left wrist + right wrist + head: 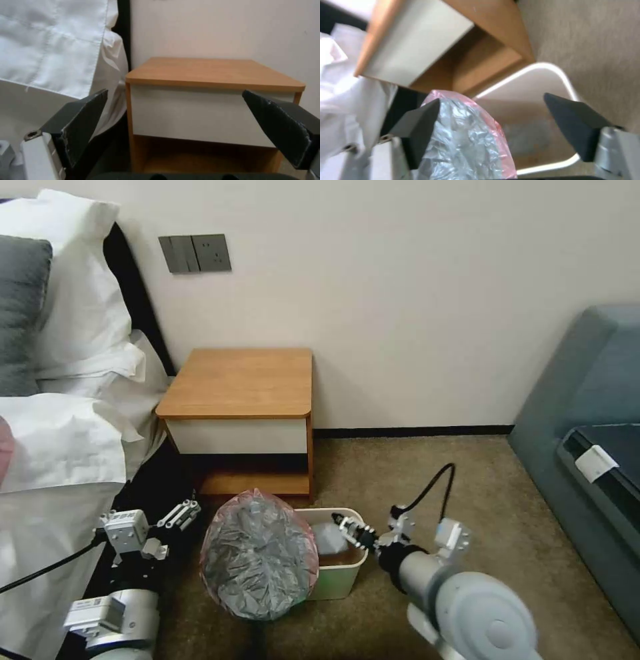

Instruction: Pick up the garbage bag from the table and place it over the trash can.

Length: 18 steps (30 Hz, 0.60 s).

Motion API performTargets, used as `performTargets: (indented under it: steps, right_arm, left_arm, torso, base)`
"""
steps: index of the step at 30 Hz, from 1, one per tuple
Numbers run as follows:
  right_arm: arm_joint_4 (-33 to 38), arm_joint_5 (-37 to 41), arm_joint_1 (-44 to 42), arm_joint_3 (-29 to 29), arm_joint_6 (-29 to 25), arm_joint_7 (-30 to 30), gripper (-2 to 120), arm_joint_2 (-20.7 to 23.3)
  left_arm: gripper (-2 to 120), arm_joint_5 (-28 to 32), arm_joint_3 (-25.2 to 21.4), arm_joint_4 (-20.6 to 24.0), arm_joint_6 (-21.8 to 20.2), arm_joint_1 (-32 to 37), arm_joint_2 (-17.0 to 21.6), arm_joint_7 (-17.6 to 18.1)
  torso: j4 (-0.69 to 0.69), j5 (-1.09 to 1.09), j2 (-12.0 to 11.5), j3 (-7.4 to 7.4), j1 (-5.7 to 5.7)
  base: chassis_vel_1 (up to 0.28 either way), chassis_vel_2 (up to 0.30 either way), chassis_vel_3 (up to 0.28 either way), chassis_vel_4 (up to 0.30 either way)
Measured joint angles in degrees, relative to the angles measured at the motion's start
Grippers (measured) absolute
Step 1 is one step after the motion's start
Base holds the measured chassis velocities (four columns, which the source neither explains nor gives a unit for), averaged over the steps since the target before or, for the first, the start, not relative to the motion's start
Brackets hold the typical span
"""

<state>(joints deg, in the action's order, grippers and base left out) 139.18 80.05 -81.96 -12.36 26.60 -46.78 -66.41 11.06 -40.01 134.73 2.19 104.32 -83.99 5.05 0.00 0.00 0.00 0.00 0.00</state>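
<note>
Right gripper [352,532] lower centre of head view, over trash can [347,580] mouth, fingers spread, gripping nothing. Left gripper [180,515] lower left, also spread, facing table [213,75]. Garbage bag [259,557] ballooned, draped on can's left rim, pink edge up; table top bare. Step judged: fitting bag over rim, half done. Next move likely calls for catching pink rim and stretching it across far corners. Bed linen [60,447] crowds left arm; table shelf close behind can.

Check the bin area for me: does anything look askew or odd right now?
Yes. The garbage bag bulges up like a dome over the left side of the trash can, leaving the right part of the rim bare. Both grippers, left and right, are open beside it.
</note>
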Motion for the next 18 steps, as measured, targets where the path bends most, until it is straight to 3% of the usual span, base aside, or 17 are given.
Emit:
performTargets:
  steps: [2, 4, 7, 10, 18]
  right_arm:
    - [0.7, -1.0, -1.3, -1.7, 0.4, 1.9, 92, -0.3]
    - [1.6, -6.9, -3.8, -4.3, 0.5, 5.9, 99, -0.8]
    - [1.6, -9.7, -4.4, -4.7, 0.1, 7.0, 100, -1.0]
    - [1.0, -15.3, -4.6, -4.8, -1.0, 8.1, 100, -2.9]
    - [0.1, -18.5, -5.1, -4.8, -2.1, 8.1, 100, -5.0]
  left_arm:
    - [100, 0.0, 0.1, -0.1, -0.2, -0.1, 0.2, 0.0]
    - [100, 0.3, 0.8, -0.4, -1.2, -0.1, 0.8, 0.0]
    - [100, 0.5, 1.5, -0.6, -1.5, -0.1, 1.1, 0.0]
    - [100, 0.0, 5.9, -1.6, -2.1, 0.4, 2.1, 0.1]
    - [100, -3.5, 13.1, -4.7, -3.7, 0.5, 2.8, 2.7]
  torso:
    - [0.0, 0.0, 0.0, 0.0, 0.0]
    - [-0.01, 0.0, 0.0, 0.0, 0.0]
    - [0.0, 0.0, 0.0, 0.0, 0.0]
    - [0.0, 0.0, 0.0, 0.0, 0.0]
    - [0.0, 0.0, 0.0, 0.0, 0.0]
  base:
    - [0.0, 0.0, 0.0, 0.0]
    - [0.0, 0.0, 0.0, 0.0]
    - [0.0, 0.0, 0.0, 0.0]
    - [0.0, 0.0, 0.0, 0.0]
    - [0.0, 0.0, 0.0, 0.0]
